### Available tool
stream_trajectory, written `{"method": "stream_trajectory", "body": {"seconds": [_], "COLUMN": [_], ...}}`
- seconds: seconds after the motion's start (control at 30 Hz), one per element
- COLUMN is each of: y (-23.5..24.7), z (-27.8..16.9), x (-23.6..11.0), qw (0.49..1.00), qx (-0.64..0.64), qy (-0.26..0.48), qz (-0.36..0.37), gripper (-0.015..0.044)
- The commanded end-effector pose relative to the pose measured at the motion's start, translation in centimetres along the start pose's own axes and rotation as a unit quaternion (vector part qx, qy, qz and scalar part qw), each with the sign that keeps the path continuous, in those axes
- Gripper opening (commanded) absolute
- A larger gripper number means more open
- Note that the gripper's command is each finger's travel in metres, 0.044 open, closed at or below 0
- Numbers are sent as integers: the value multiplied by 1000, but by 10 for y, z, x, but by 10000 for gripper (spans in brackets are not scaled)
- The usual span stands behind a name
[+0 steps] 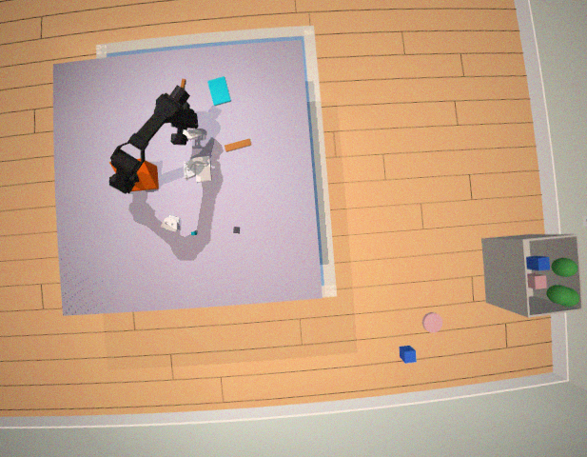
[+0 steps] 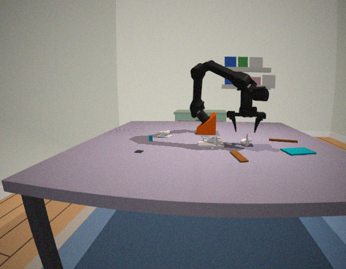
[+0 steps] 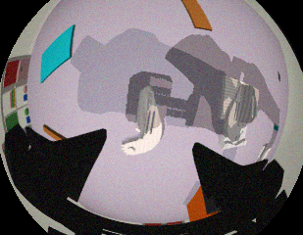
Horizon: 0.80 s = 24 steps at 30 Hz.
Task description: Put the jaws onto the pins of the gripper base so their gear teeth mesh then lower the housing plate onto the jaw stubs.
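Note:
My gripper (image 2: 245, 129) is open and empty. It hangs a little above a small white jaw (image 2: 245, 141) that lies on the purple table; the jaw also shows in the top view (image 1: 193, 133). In the wrist view the jaw (image 3: 146, 135) lies between and just beyond my two dark fingers. The white gripper base (image 1: 198, 169) sits close by, toward the arm's orange mount (image 1: 145, 178), and also shows in the side view (image 2: 210, 142) and the wrist view (image 3: 239, 113). I cannot tell whether a jaw sits on it. Another white part (image 1: 170, 223) lies farther off (image 2: 163, 133).
An orange bar (image 1: 237, 145) and a cyan plate (image 1: 219, 90) lie past the jaw. A second brown bar (image 2: 282, 140) lies behind the arm. A small teal block (image 1: 194, 232) and a dark square (image 1: 236, 229) lie near the far white part.

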<state>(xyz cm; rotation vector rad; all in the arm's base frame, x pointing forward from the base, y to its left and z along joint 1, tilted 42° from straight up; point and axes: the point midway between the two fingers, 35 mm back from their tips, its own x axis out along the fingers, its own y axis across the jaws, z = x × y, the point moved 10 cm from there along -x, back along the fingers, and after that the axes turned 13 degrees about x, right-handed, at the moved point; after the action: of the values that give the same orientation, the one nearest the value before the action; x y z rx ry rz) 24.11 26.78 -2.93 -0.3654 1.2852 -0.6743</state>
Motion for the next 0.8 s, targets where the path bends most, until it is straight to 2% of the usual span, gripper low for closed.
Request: {"method": "stream_trajectory", "body": {"seconds": [0.0,0.77], "y": [0,0], "z": [0,0], "x": [0,0], "qw": [1000,1000], "qx": [-2,-2], "qy": [-3,-3], "qz": [0,0], "gripper": [440,440]}}
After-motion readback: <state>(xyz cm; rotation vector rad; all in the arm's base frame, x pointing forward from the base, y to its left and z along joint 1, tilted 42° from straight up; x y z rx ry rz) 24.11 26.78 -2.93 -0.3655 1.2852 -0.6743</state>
